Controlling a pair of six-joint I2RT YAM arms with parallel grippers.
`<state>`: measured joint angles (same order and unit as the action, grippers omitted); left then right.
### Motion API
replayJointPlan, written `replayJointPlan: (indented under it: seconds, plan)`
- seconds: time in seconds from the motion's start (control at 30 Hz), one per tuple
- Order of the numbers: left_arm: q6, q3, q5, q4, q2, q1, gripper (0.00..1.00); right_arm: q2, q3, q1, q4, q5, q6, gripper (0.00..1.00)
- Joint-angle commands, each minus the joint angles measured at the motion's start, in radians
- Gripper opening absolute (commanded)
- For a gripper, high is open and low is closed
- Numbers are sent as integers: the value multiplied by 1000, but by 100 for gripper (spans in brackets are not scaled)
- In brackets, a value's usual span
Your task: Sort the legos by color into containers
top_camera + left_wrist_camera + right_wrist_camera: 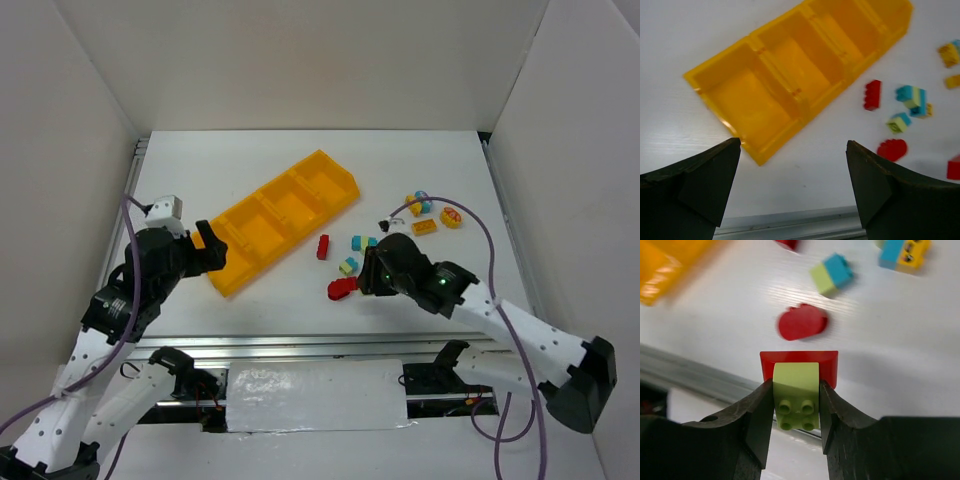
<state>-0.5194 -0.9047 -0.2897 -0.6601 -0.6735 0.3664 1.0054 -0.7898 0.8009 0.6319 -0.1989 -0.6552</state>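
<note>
The long orange-yellow tray (285,215) with four compartments lies diagonally at centre left; it also shows in the left wrist view (790,75). My right gripper (796,385) is shut on a yellow-green brick (796,400) that is stuck to a red brick (799,359), held low over the table. In the top view the right gripper (365,277) is just right of a red round-topped piece (340,290). My left gripper (792,142) is open and empty, next to the tray's near end (212,247). A loose red brick (323,246) and teal-and-green bricks (348,266) lie between tray and right gripper.
More bricks, orange-yellow, teal and red, lie in a cluster at the right (424,226). A metal rail (300,348) runs along the table's near edge. White walls close in the left, back and right sides.
</note>
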Motion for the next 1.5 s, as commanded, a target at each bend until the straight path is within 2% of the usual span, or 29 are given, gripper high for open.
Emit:
replayJointPlan:
  seconds: [0.0, 0.07, 0.1, 0.13, 0.2, 0.23, 0.3, 0.4, 0.43, 0.53, 0.63, 0.77, 0.9, 1.03, 1.27, 1.47]
  plan:
    - [-6, 53, 411, 213, 11, 3, 99, -155, -5, 9, -108, 140, -29, 0]
    - [-68, 81, 554, 295, -15, 5, 99, -224, 35, 8, -194, 215, -26, 0]
    - [-138, 96, 631, 350, -26, 5, 100, -288, 62, 8, -298, 257, -32, 0]
    - [-175, 136, 781, 488, -46, 9, 99, -313, 107, 6, -345, 332, -58, 0]
    - [-255, 214, 970, 676, -57, 44, 99, -338, 123, 4, -429, 442, -89, 0]
    - [-267, 236, 1009, 849, -58, 66, 100, -334, 121, 0, -448, 472, -140, 0]
    - [-246, 269, 1064, 963, -60, 113, 100, -303, 115, -2, -491, 521, -208, 0]
    - [-108, 257, 957, 947, -44, 269, 100, -249, 66, -2, -486, 579, -332, 0]
    - [-62, 256, 851, 930, -35, 308, 100, -243, 58, -2, -492, 598, -366, 0]
    - [83, 266, 695, 913, -41, 435, 100, -243, 28, -2, -500, 602, -392, 0]
    - [198, 308, 598, 996, -67, 511, 99, -243, -6, -2, -466, 595, -391, 0]
    - [289, 363, 508, 1109, -106, 589, 100, -240, -8, -2, -520, 686, -417, 0]
    - [367, 380, 474, 1197, -141, 635, 99, -246, 15, -2, -572, 757, -454, 0]
    - [426, 388, 452, 1235, -132, 663, 94, -238, 4, -2, -566, 800, -446, 0]
    - [505, 369, 472, 1159, -77, 689, 92, -226, -19, -3, -492, 793, -422, 0]
    - [547, 345, 465, 1084, -86, 700, 79, -220, -23, -5, -494, 785, -428, 0]
